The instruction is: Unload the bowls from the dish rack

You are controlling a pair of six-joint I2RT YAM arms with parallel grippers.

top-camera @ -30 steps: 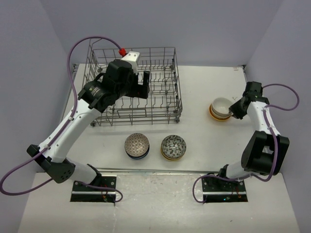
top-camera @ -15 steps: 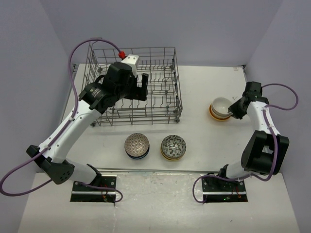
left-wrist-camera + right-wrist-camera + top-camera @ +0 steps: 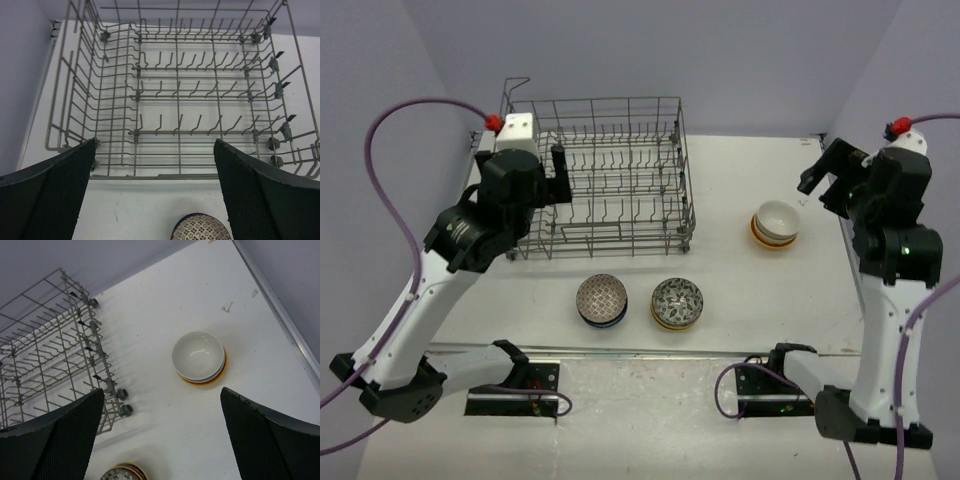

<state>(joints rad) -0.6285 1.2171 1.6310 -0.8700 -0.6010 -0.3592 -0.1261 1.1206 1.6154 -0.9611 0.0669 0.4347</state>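
The grey wire dish rack [image 3: 620,175] stands at the back left of the table, and no bowls show in it. Three stacks of bowls sit on the table: a lattice-patterned one [image 3: 602,299], a grey floral one [image 3: 677,302], and a white bowl on an orange one [image 3: 776,222]. My left gripper [image 3: 553,178] hovers open over the rack's near left side, with nothing between its fingers [image 3: 55,190]. The right gripper [image 3: 817,172] hangs open high above the table, right of the white bowl [image 3: 198,356], holding nothing.
The rack [image 3: 180,100] fills the left wrist view, with the lattice bowl [image 3: 201,228] at the bottom edge. In the right wrist view the rack's wheeled corner [image 3: 120,400] lies left and a patterned bowl [image 3: 120,474] below. The table's right edge [image 3: 280,310] runs close by.
The right gripper has opened, let go of the white bowl on its stack and risen away. The left arm has lifted and swung left from over the rack's middle.
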